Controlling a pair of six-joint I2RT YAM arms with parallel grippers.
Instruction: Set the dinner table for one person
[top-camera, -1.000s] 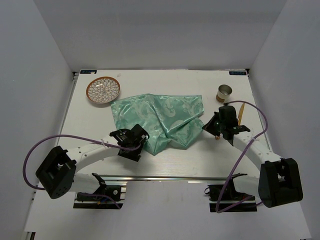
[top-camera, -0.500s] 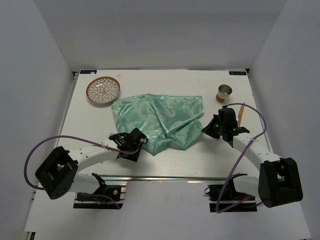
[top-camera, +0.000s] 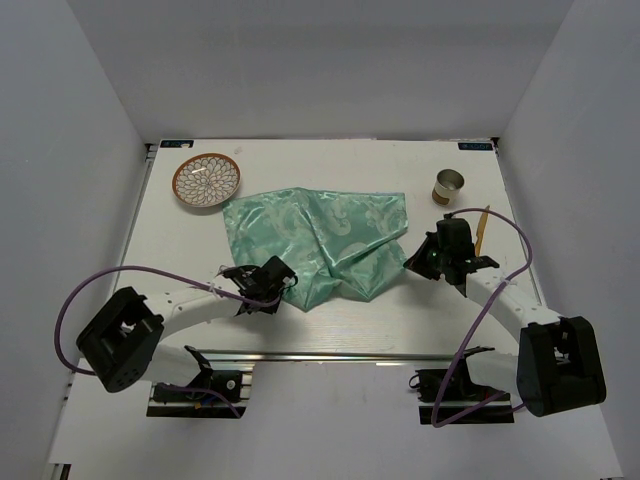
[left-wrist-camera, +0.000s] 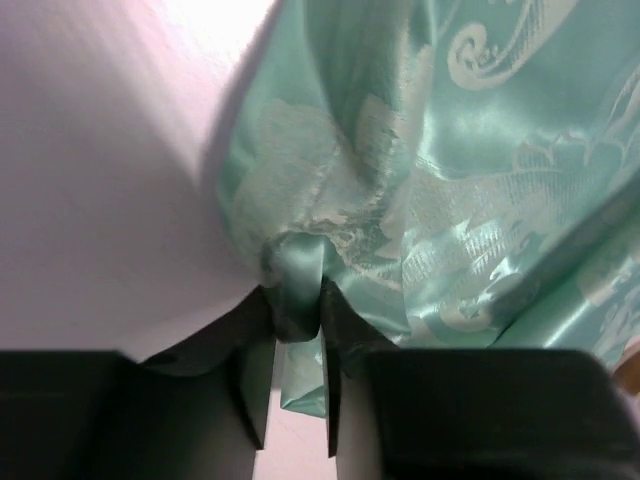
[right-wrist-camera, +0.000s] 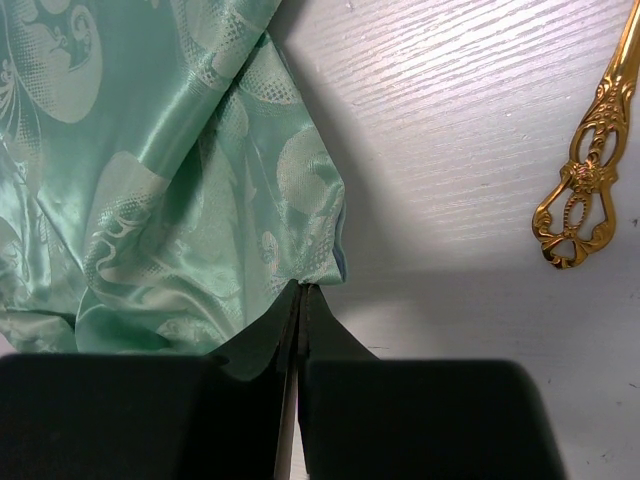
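The dinner table (top-camera: 170, 250) fills the middle of the top view. It is a large white rectangle, flat and matt, with a metal rail (top-camera: 330, 356) along its near edge and a small blue label (top-camera: 180, 144) at each far corner. In the right wrist view its surface shows a fine grain of lines.

On the far left of it stands a round plate (top-camera: 206, 181) with a brown rim and a white petal pattern. Nearer to us, the left gripper (top-camera: 287, 284) lies low over the table at the near left corner of a shiny mint-green cloth (top-camera: 320, 235). In the left wrist view we see its two fingers (left-wrist-camera: 345, 340) closed on a narrow rolled fold of this cloth, which comes out between them.

The cloth lies crumpled on the centre of the table, with pale woven ornaments and several deep folds.

At the right edge of the cloth is the right gripper (top-camera: 412, 258). Its fingers are pressed together, with only a thin slit between them, and their tips meet the lower corner of the cloth. We cannot tell if some cloth is caught there.

Further right, a small metal cup (top-camera: 449, 185) stands upright near the far right corner. Just beside the right arm lies a golden utensil (top-camera: 485, 228) with an ornate open handle, apart from the cloth.
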